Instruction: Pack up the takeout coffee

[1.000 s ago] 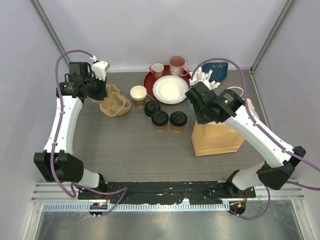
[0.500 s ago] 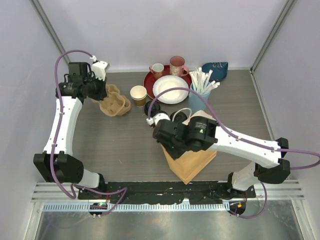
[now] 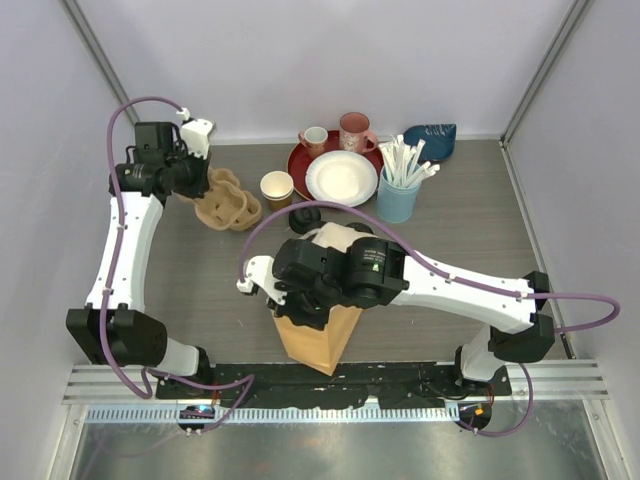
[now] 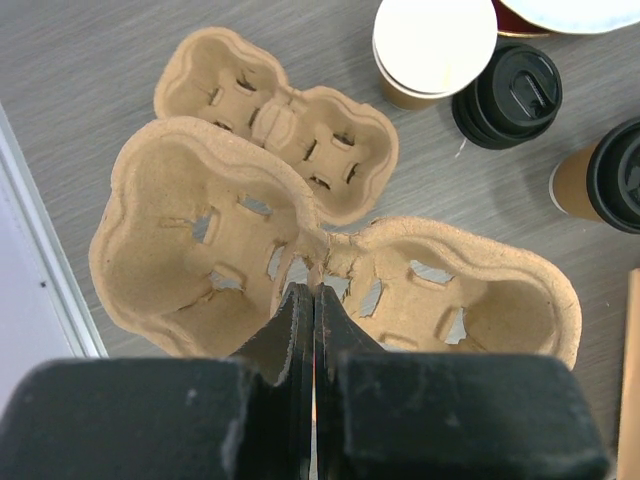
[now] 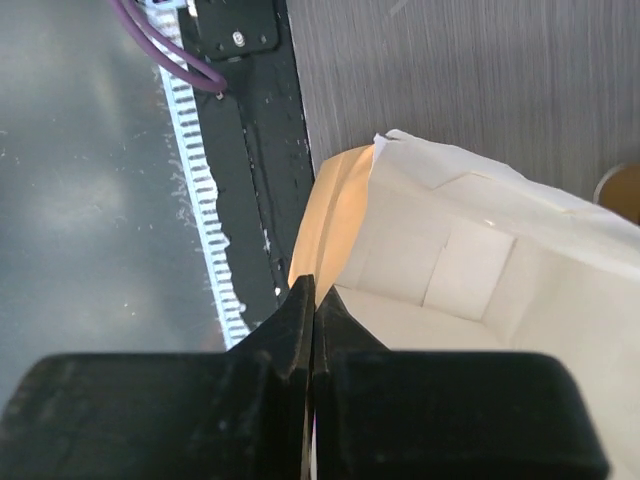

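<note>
1. Left wrist cam: the left fingers (image 4: pixel 298 325) are pinched shut on the middle ridge of a tan moulded-pulp cup carrier (image 4: pixel 190 240), whose long axis runs side to side. The coffee sits up and right of them on the grey bench (image 4: pixel 90 60). There's an open tan paper cup (image 4: pixel 433 45), a round black plastic lid (image 4: pixel 507 93) just beside it (cup underneath? can't tell), and a black-lidded tan cup (image 4: pixel 612 172). All upright, mouths up.
2. Right wrist cam: the right fingers (image 5: pixel 298 325) are clamped on the rim of a brown paper bag (image 5: pixel 450 290), its open mouth facing the camera.
3. Top cam: the bag's down by the near edge and the cups are farther back, mid-bench. The right arm reaches across them, so I'd call it nearer, but both sets of fingers are full.
</note>
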Robot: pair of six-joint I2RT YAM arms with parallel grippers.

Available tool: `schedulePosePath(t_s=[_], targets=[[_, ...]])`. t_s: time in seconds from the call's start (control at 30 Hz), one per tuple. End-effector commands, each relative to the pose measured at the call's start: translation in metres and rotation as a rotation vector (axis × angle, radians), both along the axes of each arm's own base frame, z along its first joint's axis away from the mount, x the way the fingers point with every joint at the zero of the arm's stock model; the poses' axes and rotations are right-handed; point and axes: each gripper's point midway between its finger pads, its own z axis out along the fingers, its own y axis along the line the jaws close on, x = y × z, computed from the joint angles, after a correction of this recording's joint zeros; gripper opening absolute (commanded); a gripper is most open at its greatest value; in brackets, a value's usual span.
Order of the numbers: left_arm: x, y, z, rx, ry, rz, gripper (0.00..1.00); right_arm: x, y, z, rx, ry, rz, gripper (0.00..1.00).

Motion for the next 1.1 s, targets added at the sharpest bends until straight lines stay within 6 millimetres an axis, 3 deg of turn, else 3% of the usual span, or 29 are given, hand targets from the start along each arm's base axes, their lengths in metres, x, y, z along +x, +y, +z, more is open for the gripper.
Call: schedulePosePath(t_s=[0.0, 0.13, 0.23, 0.27, 0.33, 0.47, 0.6, 0.83, 1.0, 1.07], targets=[[0.004, 0.010, 0.047, 0.039, -0.135, 0.027, 0.00, -0.005, 0.022, 0.031, 0.116, -0.133, 0.302, 0.01], [0.007, 0.012, 0.055, 0.038, -0.139, 0.042, 0.00, -0.014, 0.025, 0.031, 0.145, -0.205, 0.566, 0.01], [0.007, 0.012, 0.063, 0.039, -0.142, 0.045, 0.00, -0.007, 0.025, 0.029, 0.158, -0.276, 0.710, 0.01], [0.007, 0.013, 0.068, 0.042, -0.153, 0.049, 0.00, 0.004, 0.024, 0.028, 0.171, -0.283, 0.729, 0.01], [0.006, 0.015, 0.071, 0.048, -0.154, 0.057, 0.00, 0.019, 0.025, 0.027, 0.177, -0.280, 0.722, 0.01], [0.004, 0.016, 0.077, 0.055, -0.158, 0.052, 0.00, 0.056, 0.018, 0.004, 0.132, -0.236, 0.690, 0.01], [0.001, 0.013, 0.084, 0.047, -0.155, 0.041, 0.00, 0.060, 0.013, -0.010, 0.111, -0.212, 0.755, 0.01], [-0.006, -0.009, 0.106, 0.043, -0.157, -0.033, 0.00, 0.066, 0.010, -0.008, 0.159, -0.215, 0.772, 0.02], [-0.019, -0.029, 0.119, 0.045, -0.160, -0.118, 0.00, 0.066, 0.007, -0.006, 0.170, -0.227, 0.797, 0.08], [-0.024, -0.040, 0.133, 0.043, -0.191, -0.162, 0.00, 0.065, 0.007, -0.005, 0.175, -0.233, 0.809, 0.17]])
